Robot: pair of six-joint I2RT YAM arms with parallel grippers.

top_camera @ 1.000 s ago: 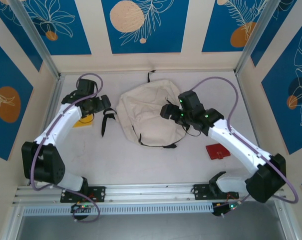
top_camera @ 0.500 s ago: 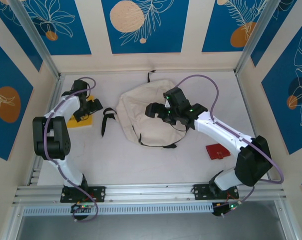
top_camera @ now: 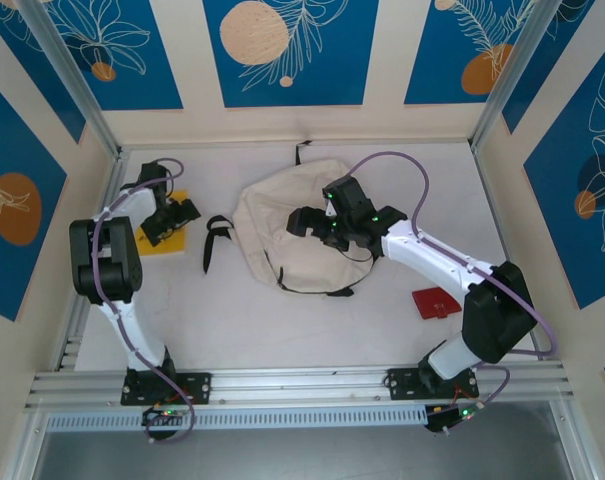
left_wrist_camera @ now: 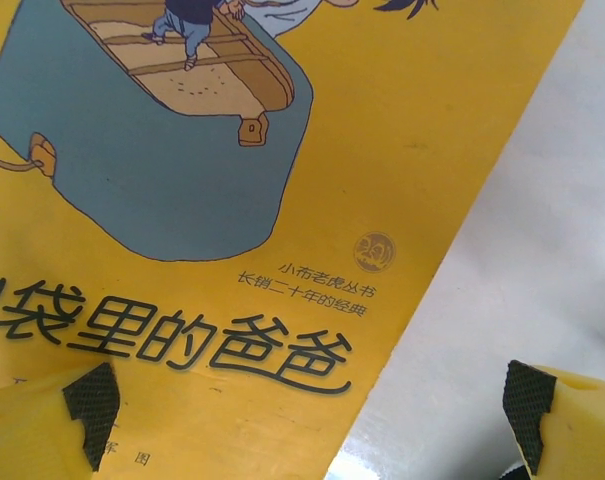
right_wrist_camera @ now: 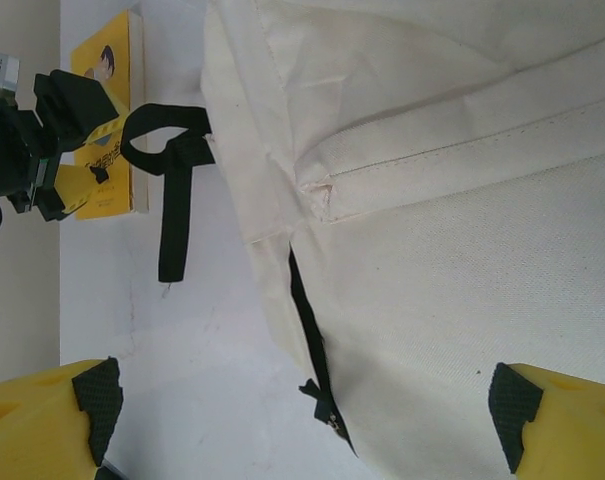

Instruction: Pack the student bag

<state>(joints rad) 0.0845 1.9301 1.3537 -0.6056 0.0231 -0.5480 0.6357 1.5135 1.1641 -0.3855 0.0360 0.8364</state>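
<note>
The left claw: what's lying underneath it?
Beneath the open left gripper lies a yellow book, cartoon cover up, on the white table. Whatever is under the book is hidden.

- The student bag (right_wrist_camera: 462, 200) is matt woven cream cloth; its strap (right_wrist_camera: 172, 200) is black webbing.
- The yellow book (left_wrist_camera: 402, 130) has a smooth, faintly glossy paper cover.
- The desk (right_wrist_camera: 212, 370) is smooth, matt white.
- The left end effector (left_wrist_camera: 309, 400) has yellow plastic fingers (left_wrist_camera: 22, 435) with black textured pads (left_wrist_camera: 90, 400).

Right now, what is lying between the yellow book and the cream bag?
A black strap, looped at its far end, lies between the yellow book and the bag. The overhead view shows it, and so does the right wrist view.
</note>
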